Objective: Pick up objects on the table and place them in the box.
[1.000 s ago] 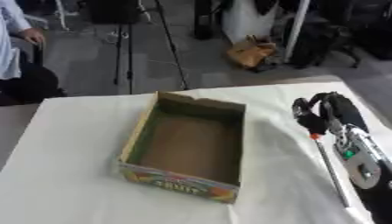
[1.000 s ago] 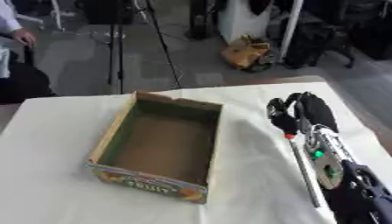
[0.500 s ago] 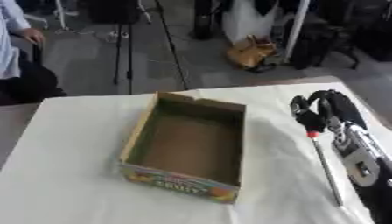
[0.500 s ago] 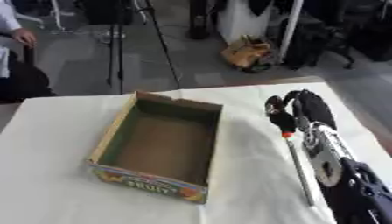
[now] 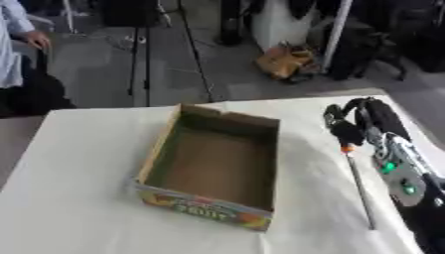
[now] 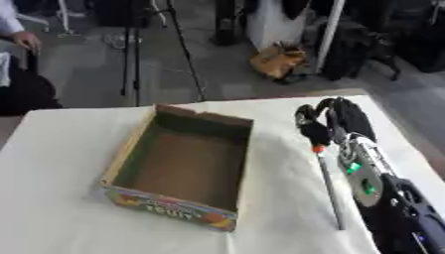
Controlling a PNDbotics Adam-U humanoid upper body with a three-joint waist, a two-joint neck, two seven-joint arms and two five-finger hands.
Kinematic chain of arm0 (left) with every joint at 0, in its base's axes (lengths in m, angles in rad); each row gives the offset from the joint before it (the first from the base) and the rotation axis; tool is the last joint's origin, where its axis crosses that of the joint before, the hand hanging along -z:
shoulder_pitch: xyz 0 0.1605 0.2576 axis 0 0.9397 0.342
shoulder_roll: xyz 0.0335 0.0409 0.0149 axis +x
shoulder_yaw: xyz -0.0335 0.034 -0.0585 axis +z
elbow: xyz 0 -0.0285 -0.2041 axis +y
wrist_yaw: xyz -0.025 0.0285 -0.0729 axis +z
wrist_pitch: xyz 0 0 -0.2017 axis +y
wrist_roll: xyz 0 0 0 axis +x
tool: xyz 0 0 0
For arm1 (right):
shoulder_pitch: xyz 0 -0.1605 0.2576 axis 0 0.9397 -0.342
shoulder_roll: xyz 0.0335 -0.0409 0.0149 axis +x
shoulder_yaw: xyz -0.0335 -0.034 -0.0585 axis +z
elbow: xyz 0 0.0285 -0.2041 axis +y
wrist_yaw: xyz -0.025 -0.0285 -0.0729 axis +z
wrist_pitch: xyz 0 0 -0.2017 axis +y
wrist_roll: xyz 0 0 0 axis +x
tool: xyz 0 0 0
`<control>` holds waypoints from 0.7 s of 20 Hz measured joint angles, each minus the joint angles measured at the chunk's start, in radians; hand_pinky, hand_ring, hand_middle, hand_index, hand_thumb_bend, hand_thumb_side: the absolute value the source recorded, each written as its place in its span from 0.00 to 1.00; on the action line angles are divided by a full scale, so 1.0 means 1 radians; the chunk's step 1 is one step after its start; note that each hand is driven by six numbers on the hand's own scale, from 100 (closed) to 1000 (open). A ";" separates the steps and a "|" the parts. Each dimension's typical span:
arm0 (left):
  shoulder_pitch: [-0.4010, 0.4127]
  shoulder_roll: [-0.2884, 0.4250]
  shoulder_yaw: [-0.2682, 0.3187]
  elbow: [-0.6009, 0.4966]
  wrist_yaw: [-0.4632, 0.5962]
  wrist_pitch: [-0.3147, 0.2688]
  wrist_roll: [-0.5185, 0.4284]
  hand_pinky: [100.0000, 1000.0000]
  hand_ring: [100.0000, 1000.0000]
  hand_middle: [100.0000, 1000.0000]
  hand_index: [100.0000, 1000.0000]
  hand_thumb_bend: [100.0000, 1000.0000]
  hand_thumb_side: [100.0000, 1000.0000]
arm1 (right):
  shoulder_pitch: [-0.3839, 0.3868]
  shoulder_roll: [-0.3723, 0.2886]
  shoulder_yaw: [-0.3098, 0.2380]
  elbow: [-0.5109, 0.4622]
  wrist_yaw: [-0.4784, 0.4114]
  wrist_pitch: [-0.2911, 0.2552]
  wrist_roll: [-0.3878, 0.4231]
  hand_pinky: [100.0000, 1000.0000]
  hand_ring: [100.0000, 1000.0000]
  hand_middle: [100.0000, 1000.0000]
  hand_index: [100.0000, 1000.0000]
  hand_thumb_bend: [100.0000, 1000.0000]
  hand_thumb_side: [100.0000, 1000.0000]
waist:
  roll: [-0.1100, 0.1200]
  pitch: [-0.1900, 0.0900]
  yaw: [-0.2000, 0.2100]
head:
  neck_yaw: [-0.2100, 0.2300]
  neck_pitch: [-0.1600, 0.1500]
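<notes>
Box [image 5: 217, 166] mid-table empty, right hand [image 6: 334, 119] curled round screwdriver [image 6: 326, 173] handle near right edge, nothing placed yet, left hand unseen.

- On the near outer wall of the box [image 6: 170, 211] I see a colourful printed panel with white block letters; they look like "FRUIT", but the first letters are too blurred for me to be sure.
- I can read no other word, number or sign, neither on the table [image 5: 78, 163] nor on the gear beyond it.
</notes>
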 measured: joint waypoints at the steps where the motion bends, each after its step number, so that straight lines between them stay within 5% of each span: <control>1: 0.000 0.000 0.000 0.000 0.001 0.001 -0.001 0.63 0.94 0.98 0.71 0.00 1.00 | -0.002 0.000 0.000 -0.002 0.000 0.001 0.002 0.00 0.16 0.11 0.39 0.00 0.63 | -0.002 0.000 0.000 | 0.000 0.000; 14: 0.000 0.000 0.000 0.000 0.004 0.007 -0.007 0.63 0.94 0.98 0.71 0.00 1.00 | -0.043 0.009 0.012 -0.033 -0.014 0.004 0.026 0.00 0.15 0.11 0.39 0.00 0.61 | -0.010 -0.008 -0.007 | 0.002 0.002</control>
